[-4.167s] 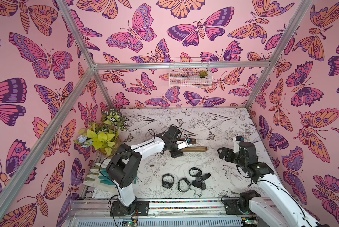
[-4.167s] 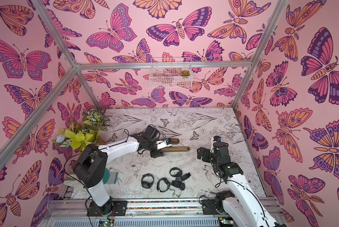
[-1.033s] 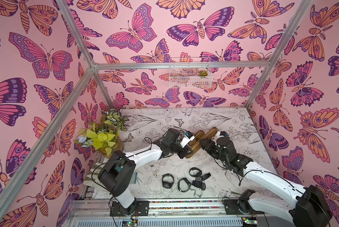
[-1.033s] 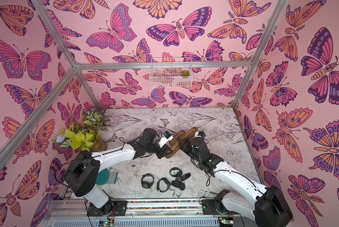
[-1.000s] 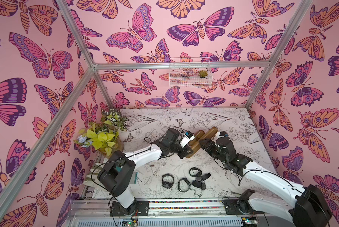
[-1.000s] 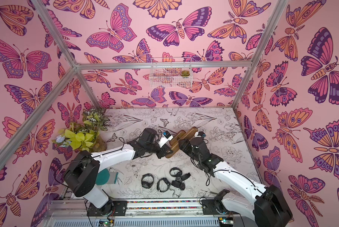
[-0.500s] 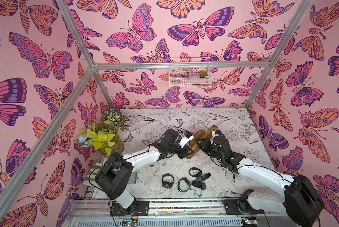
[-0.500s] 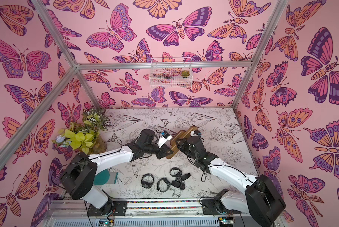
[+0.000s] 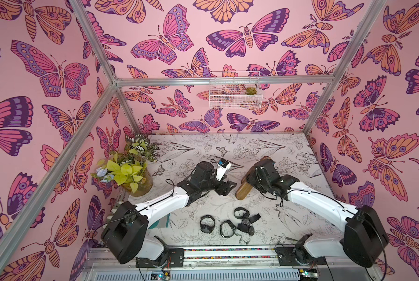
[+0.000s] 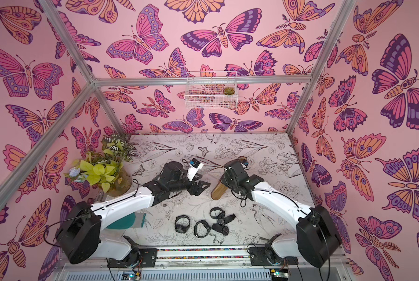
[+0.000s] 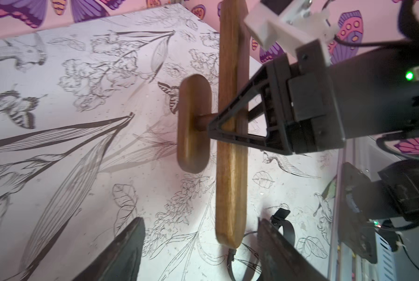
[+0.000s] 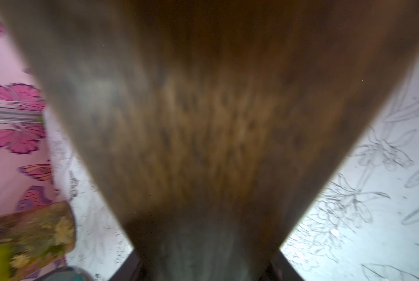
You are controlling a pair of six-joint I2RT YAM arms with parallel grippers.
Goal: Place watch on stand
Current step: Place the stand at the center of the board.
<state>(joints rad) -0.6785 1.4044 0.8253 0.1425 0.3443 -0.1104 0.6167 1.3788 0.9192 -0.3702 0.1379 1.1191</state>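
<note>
Left jaws apart and empty, right jaws clamped on the stand. In both top views my left gripper point(image 9: 224, 188) sits just beside the stand point(image 9: 243, 191), which my right gripper point(image 9: 252, 176) holds tilted. The watches point(image 9: 227, 225) lie near the front, untouched.

Left wrist view: my open fingers point(image 11: 130, 248) frame the long bar point(image 11: 230, 182), with a right finger across it.

Right wrist view: blurred wood point(image 12: 203, 121) fills the middle.

I judge we're positioning the stand. Next I steady it, then send the left arm for a watch.
</note>
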